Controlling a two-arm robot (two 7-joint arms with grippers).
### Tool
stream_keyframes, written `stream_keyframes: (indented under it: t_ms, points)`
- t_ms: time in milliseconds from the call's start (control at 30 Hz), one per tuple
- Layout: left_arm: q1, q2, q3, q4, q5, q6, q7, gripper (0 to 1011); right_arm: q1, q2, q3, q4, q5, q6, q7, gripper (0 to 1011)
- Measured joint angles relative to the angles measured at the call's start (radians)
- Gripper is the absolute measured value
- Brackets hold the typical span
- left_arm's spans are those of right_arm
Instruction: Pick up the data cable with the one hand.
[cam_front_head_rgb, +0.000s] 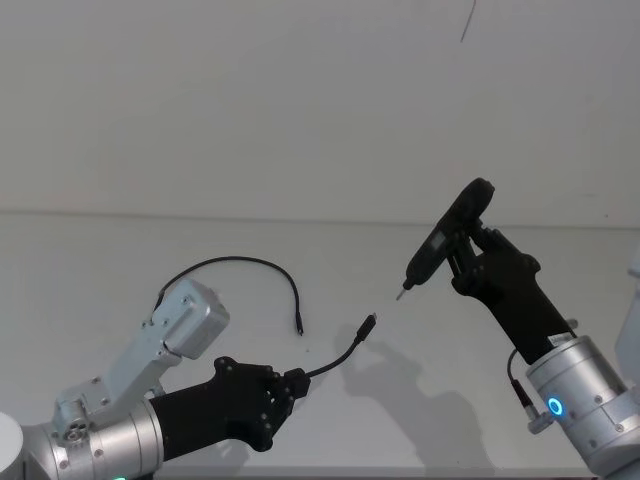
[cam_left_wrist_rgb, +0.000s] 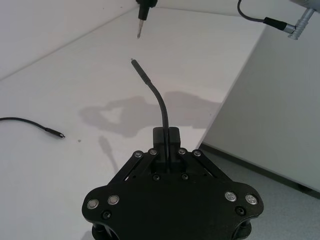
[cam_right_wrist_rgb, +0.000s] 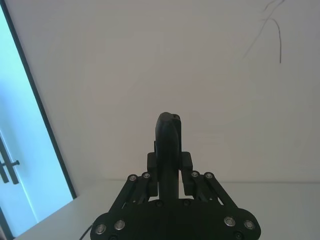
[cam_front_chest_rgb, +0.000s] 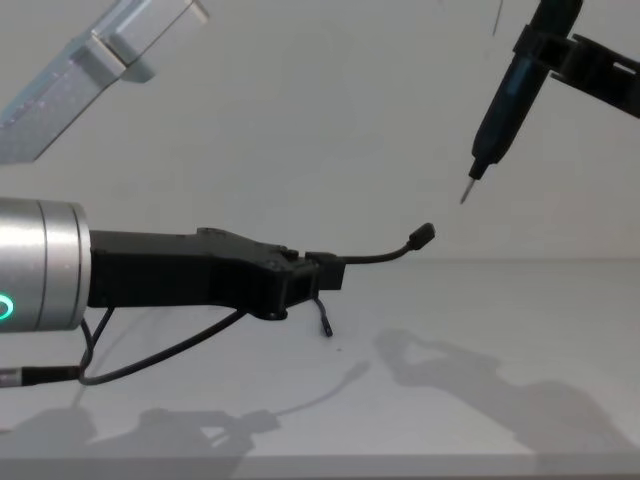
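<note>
My left gripper (cam_front_head_rgb: 292, 383) is low at the front left, shut on the data cable (cam_front_head_rgb: 335, 358), a thin black cord. A short stretch curves up out of the jaws to a small plug (cam_front_head_rgb: 370, 322) that hangs above the table. In the left wrist view the cord (cam_left_wrist_rgb: 159, 100) rises from the gripper (cam_left_wrist_rgb: 166, 137) toward a metal tip. More black cord (cam_front_head_rgb: 240, 261) arcs over the table to a second plug (cam_front_head_rgb: 298, 325); the arm hides how it joins. My right gripper (cam_front_head_rgb: 470, 248) is raised at the right, shut on a pen-like tool (cam_front_head_rgb: 445, 238).
The tool's metal tip (cam_front_head_rgb: 403, 290) points down a little beyond the raised plug; from the chest it hangs above it (cam_front_chest_rgb: 468, 190). The white table (cam_front_head_rgb: 450, 400) meets a plain wall behind. Its near edge (cam_left_wrist_rgb: 227, 102) drops off beside the left gripper.
</note>
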Motion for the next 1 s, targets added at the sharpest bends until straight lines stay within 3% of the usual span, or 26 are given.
stream_keyframes:
  t_ms: [1000]
  points:
    - [0.000, 0.000, 0.000, 0.000, 0.000, 0.000, 0.000, 44, 0.020, -0.005, -0.045, 0.037, 0.044, 0.014, -0.003, 269]
